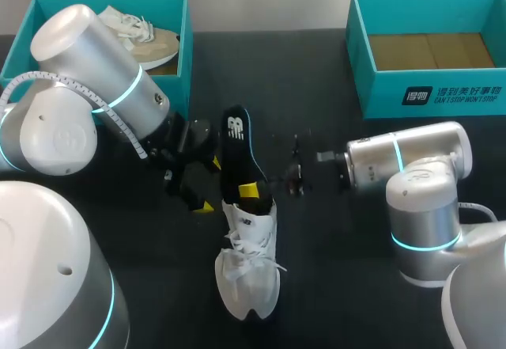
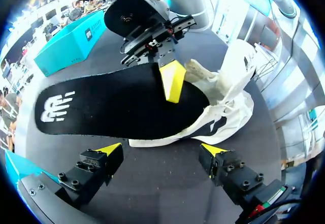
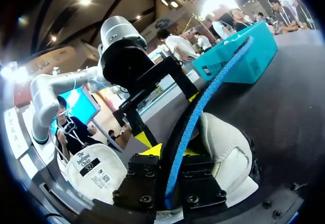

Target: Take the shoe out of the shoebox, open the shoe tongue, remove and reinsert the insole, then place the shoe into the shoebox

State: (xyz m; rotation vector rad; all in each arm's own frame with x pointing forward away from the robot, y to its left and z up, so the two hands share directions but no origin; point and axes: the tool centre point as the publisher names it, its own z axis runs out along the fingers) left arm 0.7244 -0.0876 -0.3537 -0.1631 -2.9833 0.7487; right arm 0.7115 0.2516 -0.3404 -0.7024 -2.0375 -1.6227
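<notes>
A white shoe [image 1: 249, 266] lies on the black table with its toe toward the front edge. A black insole [image 1: 236, 145] with a blue edge sticks out of the shoe's opening, slanting up and back. My right gripper [image 1: 251, 191] is shut on the insole just above the opening. In the right wrist view the insole's edge [image 3: 203, 102] runs between that gripper's [image 3: 170, 150] yellow tips, with the shoe [image 3: 226, 155] beside it. My left gripper [image 2: 161, 149] stands open just left of the insole [image 2: 117, 107], touching nothing. The shoe [image 2: 228, 97] lies past it.
A teal shoebox [image 1: 186, 56] at the back left holds another pale shoe [image 1: 142, 39]. A second teal shoebox [image 1: 431, 96] at the back right has only a brown floor showing. The left arm's big joints [image 1: 87, 72] fill the table's left side.
</notes>
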